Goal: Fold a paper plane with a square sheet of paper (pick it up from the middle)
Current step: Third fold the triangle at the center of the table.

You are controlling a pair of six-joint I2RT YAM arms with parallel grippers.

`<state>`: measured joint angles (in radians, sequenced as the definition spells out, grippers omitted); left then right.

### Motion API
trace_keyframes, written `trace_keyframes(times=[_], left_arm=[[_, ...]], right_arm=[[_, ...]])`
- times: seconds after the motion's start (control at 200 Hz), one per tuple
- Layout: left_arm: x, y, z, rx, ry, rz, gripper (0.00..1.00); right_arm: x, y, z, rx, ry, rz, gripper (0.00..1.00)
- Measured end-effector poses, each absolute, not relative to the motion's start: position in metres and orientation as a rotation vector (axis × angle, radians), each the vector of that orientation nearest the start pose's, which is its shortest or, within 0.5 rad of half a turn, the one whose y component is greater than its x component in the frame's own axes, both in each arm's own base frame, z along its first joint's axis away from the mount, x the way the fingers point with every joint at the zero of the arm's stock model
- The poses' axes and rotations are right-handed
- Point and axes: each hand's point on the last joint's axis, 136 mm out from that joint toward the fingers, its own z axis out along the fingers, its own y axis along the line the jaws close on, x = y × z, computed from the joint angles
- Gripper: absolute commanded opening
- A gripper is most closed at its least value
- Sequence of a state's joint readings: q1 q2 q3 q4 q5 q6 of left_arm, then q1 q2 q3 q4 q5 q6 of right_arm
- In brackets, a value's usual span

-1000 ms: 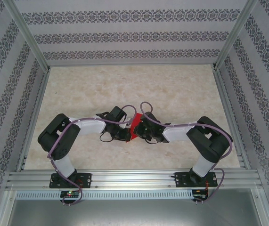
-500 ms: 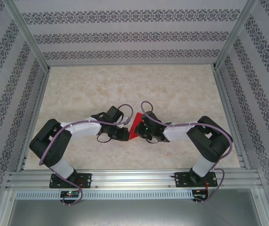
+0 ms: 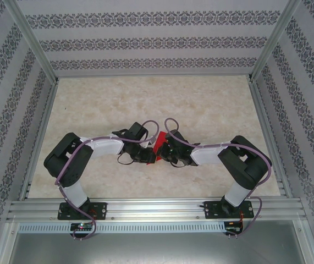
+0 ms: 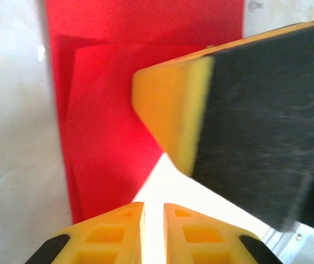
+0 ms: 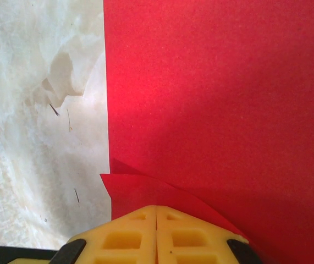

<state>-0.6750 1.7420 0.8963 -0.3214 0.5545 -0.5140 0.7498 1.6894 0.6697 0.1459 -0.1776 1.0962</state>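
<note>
The square sheet of paper [image 3: 157,144] lies flat on the desk [image 3: 146,99] at the middle, a little toward 6 o'clock, wedged between the two arms; the left gripper [image 3: 147,156] reaches it from 9 o'clock and the right gripper [image 3: 163,152] from 3 o'clock, the two almost touching.

In the left wrist view the sheet [image 4: 102,110] shows a folded flap toward 11 o'clock; the left gripper [image 4: 152,223] has its tips parted by a thin slit with nothing between them; a yellow finger [image 4: 170,104] of the right arm leans over the red from 3 o'clock.

In the right wrist view the right gripper [image 5: 157,228] is pressed together, its tips at a small raised flap of the sheet [image 5: 217,99]; I cannot tell whether it pinches that layer or only bears down on it.

The fold seems early, the dart shape not yet made.

Risks, as I judge them: with the left side loose, only the right tips restrain the flap, so it may spring open; a sideways drag could slide the thin sheet over the smooth desk [image 5: 36,110] and skew the crease; opposed pulls could tear it; the crowded fingers could collide.
</note>
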Motion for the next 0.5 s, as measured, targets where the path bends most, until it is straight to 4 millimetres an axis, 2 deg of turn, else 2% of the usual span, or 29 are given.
trace_keyframes(times=[0.125, 0.5], left_arm=[[0.221, -0.286, 0.018, 0.39, 2.943, -0.988, 0.15], [0.223, -0.272, 0.016, 0.353, 2.923, -0.999, 0.14]], right_arm=[[0.262, 0.286, 0.012, 0.38, 2.681, 0.929, 0.08], [0.262, 0.285, 0.012, 0.349, 2.692, 0.94, 0.08]])
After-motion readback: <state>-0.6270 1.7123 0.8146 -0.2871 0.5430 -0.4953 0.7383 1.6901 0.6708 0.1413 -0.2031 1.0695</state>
